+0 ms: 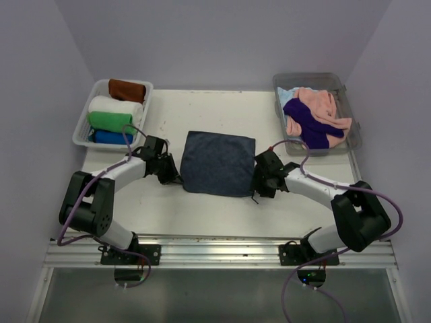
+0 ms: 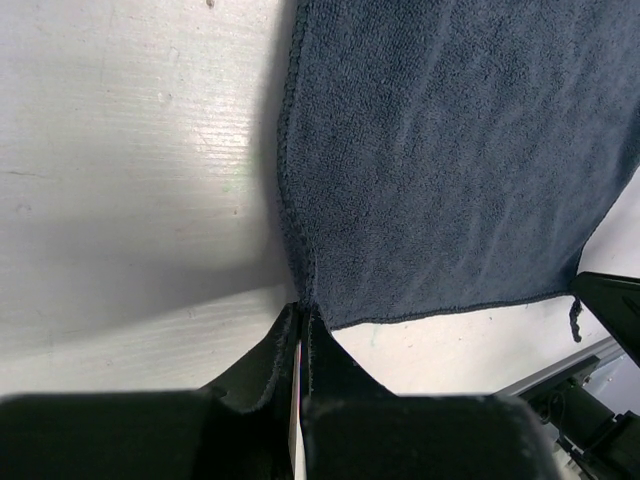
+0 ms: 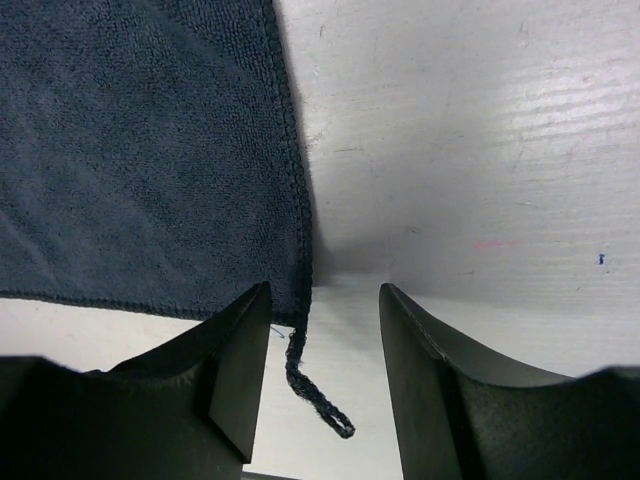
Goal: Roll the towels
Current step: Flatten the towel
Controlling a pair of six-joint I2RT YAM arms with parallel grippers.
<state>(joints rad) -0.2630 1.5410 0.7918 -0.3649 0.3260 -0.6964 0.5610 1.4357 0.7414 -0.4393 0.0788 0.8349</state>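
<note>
A dark navy towel (image 1: 218, 162) lies flat in the middle of the white table. My left gripper (image 1: 172, 176) is at its near left corner; in the left wrist view the gripper (image 2: 302, 318) is shut on the corner of the towel (image 2: 450, 150). My right gripper (image 1: 259, 186) is at the near right corner. In the right wrist view the gripper (image 3: 323, 305) is open, its jaws either side of the corner of the towel (image 3: 140, 150), and a loose thread loop (image 3: 318, 398) hangs between them.
A white basket (image 1: 145, 87) at the back left holds rolled towels: brown (image 1: 126, 89), white (image 1: 114, 105), green (image 1: 110, 121) and blue (image 1: 109, 136). A clear bin (image 1: 351, 132) at the back right holds loose pink (image 1: 316, 104), purple (image 1: 311, 121) and light blue towels.
</note>
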